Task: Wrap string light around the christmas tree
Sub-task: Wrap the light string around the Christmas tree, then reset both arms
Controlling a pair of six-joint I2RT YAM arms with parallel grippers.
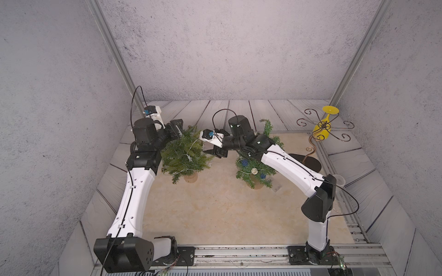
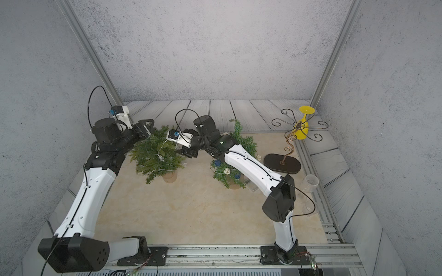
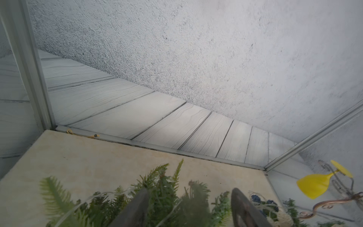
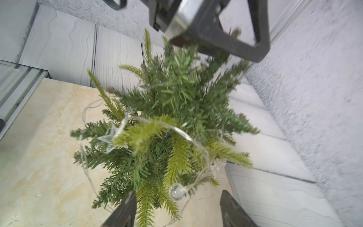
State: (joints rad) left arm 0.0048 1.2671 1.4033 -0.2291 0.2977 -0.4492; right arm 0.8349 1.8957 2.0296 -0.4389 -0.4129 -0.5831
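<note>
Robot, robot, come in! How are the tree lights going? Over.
Left end effector open, right end effector open. String light draped around the Christmas tree, nothing held. Second decorated tree close by, right arm reaching over it.

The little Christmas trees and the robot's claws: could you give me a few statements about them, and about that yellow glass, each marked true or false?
1. Two small trees stand on the table. True: a plain tree by the left arm, a decorated tree under the right arm.
2. The string light lies across the plain tree. True.
3. The left gripper is shut on the treetop. False: its jaws stand apart.
4. The right gripper is open. True.
5. The yellow glass stands upright on the table. False: it hangs foot-up on a wire rack.
</note>
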